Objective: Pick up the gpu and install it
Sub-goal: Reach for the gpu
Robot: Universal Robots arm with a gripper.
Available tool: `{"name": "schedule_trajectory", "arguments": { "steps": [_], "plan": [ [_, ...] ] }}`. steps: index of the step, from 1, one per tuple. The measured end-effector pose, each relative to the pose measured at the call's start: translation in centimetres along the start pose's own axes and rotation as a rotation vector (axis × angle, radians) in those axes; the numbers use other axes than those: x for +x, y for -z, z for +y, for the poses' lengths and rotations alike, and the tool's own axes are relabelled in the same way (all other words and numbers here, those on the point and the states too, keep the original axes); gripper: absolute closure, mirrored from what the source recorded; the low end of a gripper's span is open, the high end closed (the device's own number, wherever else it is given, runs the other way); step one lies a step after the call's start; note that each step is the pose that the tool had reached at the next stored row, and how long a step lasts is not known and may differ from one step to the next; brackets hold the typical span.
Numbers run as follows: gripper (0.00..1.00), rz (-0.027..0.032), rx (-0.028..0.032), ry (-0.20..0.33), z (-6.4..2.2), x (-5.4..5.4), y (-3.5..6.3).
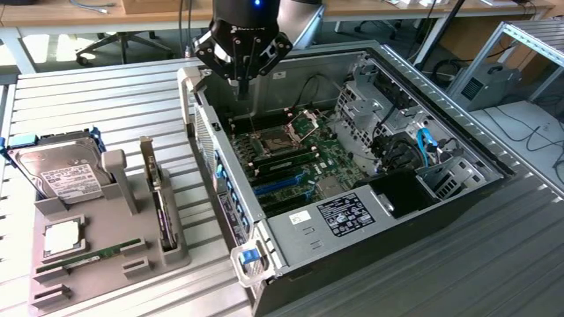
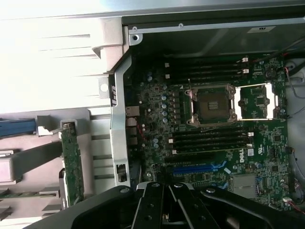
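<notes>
The gpu stands on its edge in a grey holder on the table at the exterior view's left, its silvery bracket at the far end. In the wrist view the gpu appears as a thin green board edge outside the case. My gripper hangs above the rear wall of the open computer case, fingers shut with nothing between them. It is well apart from the gpu. In the wrist view my gripper points down over the motherboard near the blue expansion slots.
The same holder carries a silver hard drive, a processor and a green memory stick. Inside the case lie an open CPU socket, blue slots, drive cages and cables.
</notes>
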State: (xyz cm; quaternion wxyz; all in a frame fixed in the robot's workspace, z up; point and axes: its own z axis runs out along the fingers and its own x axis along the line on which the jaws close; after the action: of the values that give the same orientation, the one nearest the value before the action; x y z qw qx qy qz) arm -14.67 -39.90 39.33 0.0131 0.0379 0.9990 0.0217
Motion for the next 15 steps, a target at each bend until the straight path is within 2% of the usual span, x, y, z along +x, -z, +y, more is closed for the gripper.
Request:
{"name": "schedule_trajectory", "arguments": {
  "steps": [15],
  "plan": [
    [0.89, 0.0, -0.0001, 0.0, -0.05, 0.53, 0.02]
  ]
}}
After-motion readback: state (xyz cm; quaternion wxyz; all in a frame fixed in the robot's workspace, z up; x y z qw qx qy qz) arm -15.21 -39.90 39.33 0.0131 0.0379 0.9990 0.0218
